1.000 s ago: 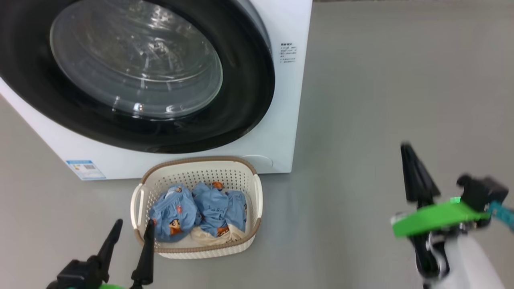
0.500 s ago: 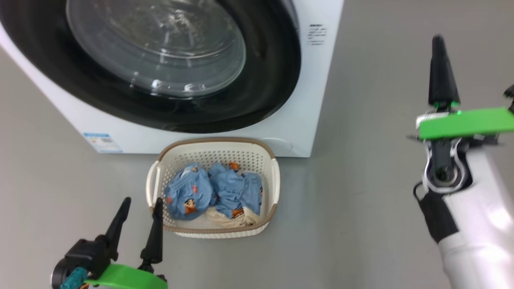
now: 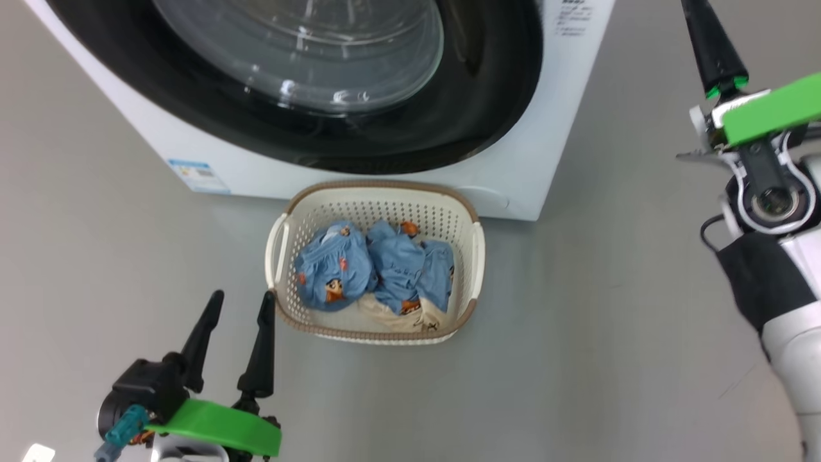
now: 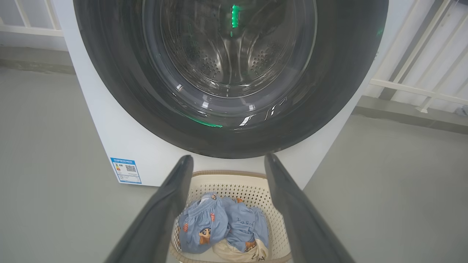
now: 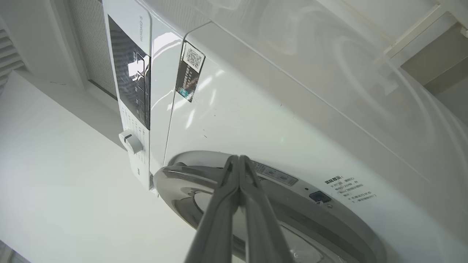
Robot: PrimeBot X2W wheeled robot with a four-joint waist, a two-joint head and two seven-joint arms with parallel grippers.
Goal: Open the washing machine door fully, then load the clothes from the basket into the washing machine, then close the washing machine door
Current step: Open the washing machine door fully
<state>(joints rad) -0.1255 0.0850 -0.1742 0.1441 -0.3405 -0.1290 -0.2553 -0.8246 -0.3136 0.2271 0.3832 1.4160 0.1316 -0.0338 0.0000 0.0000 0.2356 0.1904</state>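
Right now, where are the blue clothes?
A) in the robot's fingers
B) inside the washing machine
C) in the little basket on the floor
C: the clothes lie bunched in the basket, which sits on the floor in front of the washing machine.

I had the basket on the floor just in front of the washing machine, below its door, with the clothes heaped in it, my left gripper near the basket's near-left corner and my right gripper raised well off to the machine's right.
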